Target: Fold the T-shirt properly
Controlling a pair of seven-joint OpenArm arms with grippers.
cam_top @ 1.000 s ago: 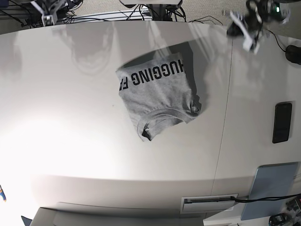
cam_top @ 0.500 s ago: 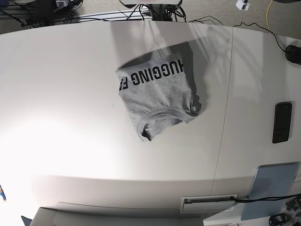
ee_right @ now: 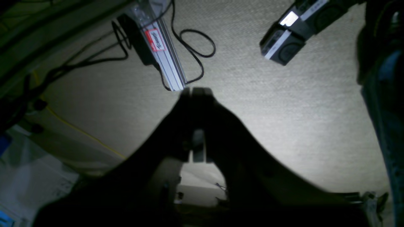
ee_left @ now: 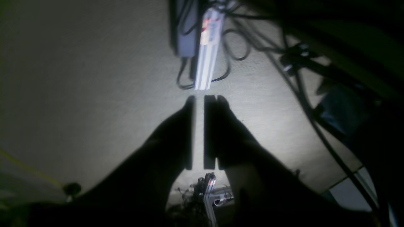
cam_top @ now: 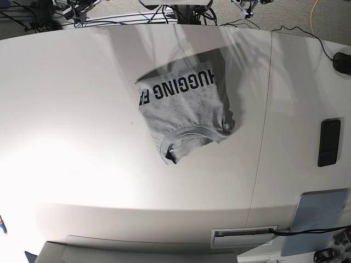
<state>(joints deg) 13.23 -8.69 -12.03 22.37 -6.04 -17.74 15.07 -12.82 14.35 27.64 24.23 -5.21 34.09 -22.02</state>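
The heather-grey T-shirt [cam_top: 184,109] lies folded in a compact bundle at the table's far centre. Its black lettering faces up and its ribbed neck points toward the near edge. Neither gripper touches it. My left gripper [ee_left: 199,97] hangs off the table over carpet, its dark fingers almost together with only a thin slit of light between them, holding nothing. My right gripper [ee_right: 192,89] is also over carpet, tips pressed together and empty. In the base view only bits of both arms show at the top edge, the left arm [cam_top: 245,6] and the right arm [cam_top: 77,7].
A black phone [cam_top: 329,142], a grey-blue pad [cam_top: 317,219] and a black object [cam_top: 343,63] lie on the table's right side. A seam [cam_top: 264,109] runs down the table. Under the grippers are cables and an aluminium rail [ee_left: 206,53] [ee_right: 165,56].
Both arms have drawn back from above the table's far corners to beyond its far edge. The T-shirt has not moved.
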